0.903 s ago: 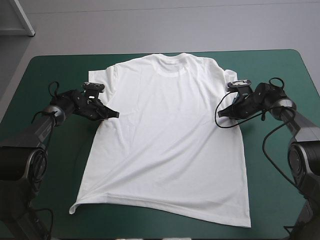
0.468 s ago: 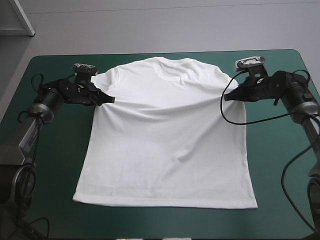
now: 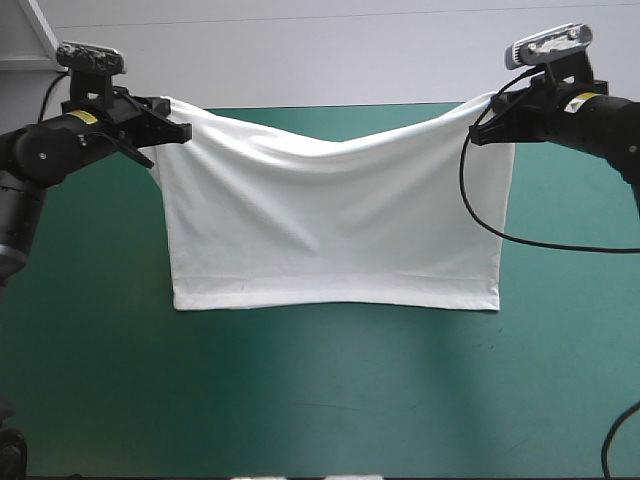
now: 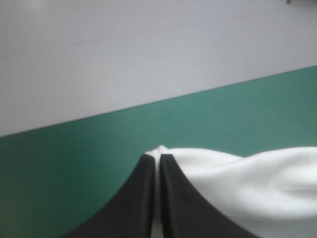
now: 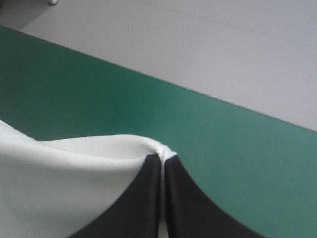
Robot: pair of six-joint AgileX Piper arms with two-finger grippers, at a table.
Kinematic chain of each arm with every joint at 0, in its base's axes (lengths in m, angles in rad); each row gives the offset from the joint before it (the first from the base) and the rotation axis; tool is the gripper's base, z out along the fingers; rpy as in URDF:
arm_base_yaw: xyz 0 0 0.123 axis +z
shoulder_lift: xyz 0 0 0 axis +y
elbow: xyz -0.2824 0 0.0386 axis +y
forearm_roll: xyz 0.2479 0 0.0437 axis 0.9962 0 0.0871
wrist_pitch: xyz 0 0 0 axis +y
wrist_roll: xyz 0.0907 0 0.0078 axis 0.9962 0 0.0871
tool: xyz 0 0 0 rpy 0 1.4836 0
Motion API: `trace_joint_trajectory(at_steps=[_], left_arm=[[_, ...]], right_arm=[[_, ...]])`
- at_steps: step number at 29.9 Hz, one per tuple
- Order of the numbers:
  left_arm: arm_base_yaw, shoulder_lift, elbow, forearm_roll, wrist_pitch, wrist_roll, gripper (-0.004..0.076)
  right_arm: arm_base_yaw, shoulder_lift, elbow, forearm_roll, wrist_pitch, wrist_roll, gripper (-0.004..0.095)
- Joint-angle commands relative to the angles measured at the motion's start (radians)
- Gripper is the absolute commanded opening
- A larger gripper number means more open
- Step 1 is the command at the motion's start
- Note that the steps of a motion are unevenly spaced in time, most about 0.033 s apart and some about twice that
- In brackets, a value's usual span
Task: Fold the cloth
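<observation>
The left hand [image 3: 185, 131] and right hand [image 3: 475, 137] each pinch the hanging T-shirt [image 3: 330, 230] above the surface [image 3: 320, 400].

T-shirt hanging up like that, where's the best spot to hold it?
At its two top corners, one from each side, as the left gripper and right gripper pinch it now. Held there, the T-shirt hangs as a wide sheet, sagging only in the middle, its bottom hem straight.

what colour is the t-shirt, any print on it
The T-shirt is plain white, with no print on the side that shows. The high view shows it best.
</observation>
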Motion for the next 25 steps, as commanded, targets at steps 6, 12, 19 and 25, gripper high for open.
trace_joint_trajectory(at_steps=[6, 12, 19, 25], left_arm=[[0.000, -0.159, -0.126, -0.040, -0.014, 0.020, 0.0019], [0.000, -0.152, -0.126, -0.021, -0.016, 0.020, 0.0019], [0.000, -0.049, -0.134, -0.021, -0.118, 0.012, 0.0019], [0.000, 0.153, -0.321, -0.049, -0.120, 0.000, 0.0019]], right_arm=[[-0.006, -0.150, -0.093, 0.031, -0.035, -0.019, -0.0014], [-0.006, -0.169, -0.097, 0.029, -0.059, -0.043, -0.0014], [-0.006, -0.070, -0.100, 0.005, -0.208, -0.044, -0.0014], [-0.006, 0.127, -0.230, 0.015, -0.233, -0.025, -0.0014]])
